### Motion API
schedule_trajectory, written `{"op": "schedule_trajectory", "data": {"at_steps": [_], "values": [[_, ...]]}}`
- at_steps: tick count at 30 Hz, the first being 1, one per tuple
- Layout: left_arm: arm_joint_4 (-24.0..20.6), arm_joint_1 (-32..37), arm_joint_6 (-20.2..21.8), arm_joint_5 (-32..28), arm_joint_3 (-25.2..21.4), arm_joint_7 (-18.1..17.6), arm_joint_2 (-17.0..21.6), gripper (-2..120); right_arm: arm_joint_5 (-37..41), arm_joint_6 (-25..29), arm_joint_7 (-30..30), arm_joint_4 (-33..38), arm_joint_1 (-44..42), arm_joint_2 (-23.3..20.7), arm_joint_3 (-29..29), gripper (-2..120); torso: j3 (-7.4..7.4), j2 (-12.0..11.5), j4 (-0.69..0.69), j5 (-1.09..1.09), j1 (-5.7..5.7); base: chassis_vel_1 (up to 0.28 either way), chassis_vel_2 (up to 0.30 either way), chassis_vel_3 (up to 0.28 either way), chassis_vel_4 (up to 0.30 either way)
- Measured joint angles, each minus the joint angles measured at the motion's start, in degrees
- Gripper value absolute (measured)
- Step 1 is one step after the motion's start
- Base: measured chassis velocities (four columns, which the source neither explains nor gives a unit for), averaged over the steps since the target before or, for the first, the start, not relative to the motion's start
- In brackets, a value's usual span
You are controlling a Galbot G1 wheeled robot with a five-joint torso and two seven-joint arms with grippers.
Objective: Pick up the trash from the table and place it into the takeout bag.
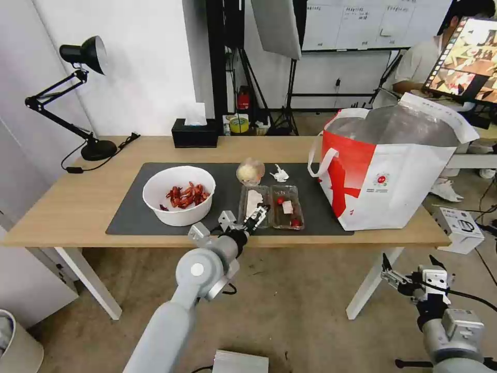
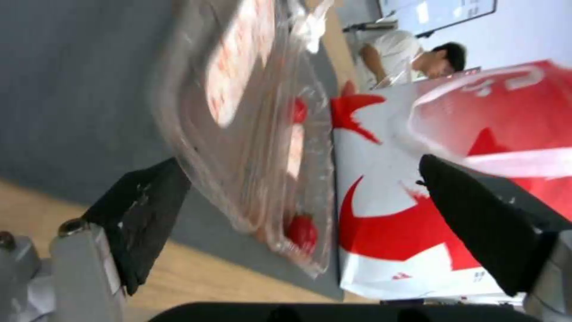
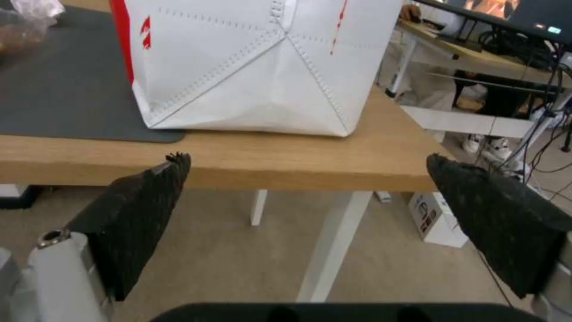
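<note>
- Reaching over the table's (image 1: 77, 207) front edge, the left gripper (image 1: 257, 215) hovers at the near end of the clear plastic clamshell tray (image 1: 272, 206), its jaws spread wide and gripping nothing.
- In the left wrist view, the tray (image 2: 250, 134) sits between the two black fingertips (image 2: 143, 210) without touching either.
- On the dark grey mat (image 1: 129, 217), the white bowl of red crayfish shells (image 1: 179, 195) sits toward the left end.
- Behind the tray lie the clear-wrapped beige lump (image 1: 250, 171) and a crumpled white tissue (image 1: 280, 174), just beside each other.
- At the table's right end stands the red-and-white takeout bag (image 1: 393, 166), open at the top.
- Below the table's front right corner, the right gripper (image 1: 389, 276) hangs with its jaws spread and empty.
</note>
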Motion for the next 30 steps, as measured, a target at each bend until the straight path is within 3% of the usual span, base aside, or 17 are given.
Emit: {"op": "schedule_trajectory", "data": {"at_steps": [11,22,26,29,30], "values": [[-1.3,-2.0,-0.9,0.9,0.3,4.5,1.2,100,-0.9,0.5,-0.3,-0.7,0.5,1.2,-0.4,100,0.0,0.0,0.0,0.0,0.0,0.0,0.0,0.0,0.0],[-3.0,-3.1,-0.9,3.0,5.5,6.2,-0.6,100,-1.2,0.6,-0.4,-0.6,0.6,2.2,-0.4,100,0.0,0.0,0.0,0.0,0.0,0.0,0.0,0.0,0.0],[-2.3,-3.6,-0.7,6.3,8.3,7.8,-1.2,100,-1.4,1.0,-0.6,-0.3,0.4,2.9,-0.5,100,0.0,0.0,-0.02,0.01,0.0,0.0,0.0,0.0,0.0],[-0.1,-3.4,-2.2,16.1,10.9,11.5,0.1,97,-0.3,2.0,-1.6,0.1,0.4,2.9,-1.1,100,0.0,0.0,-0.01,0.01,0.0,0.0,0.0,0.0,0.0],[-0.1,-3.4,-2.2,16.1,10.9,11.5,0.1,97,-0.3,2.0,-1.6,0.1,0.4,2.9,-1.1,100,0.0,0.0,-0.01,0.01,0.0,0.0,0.0,0.0,0.0]]}}
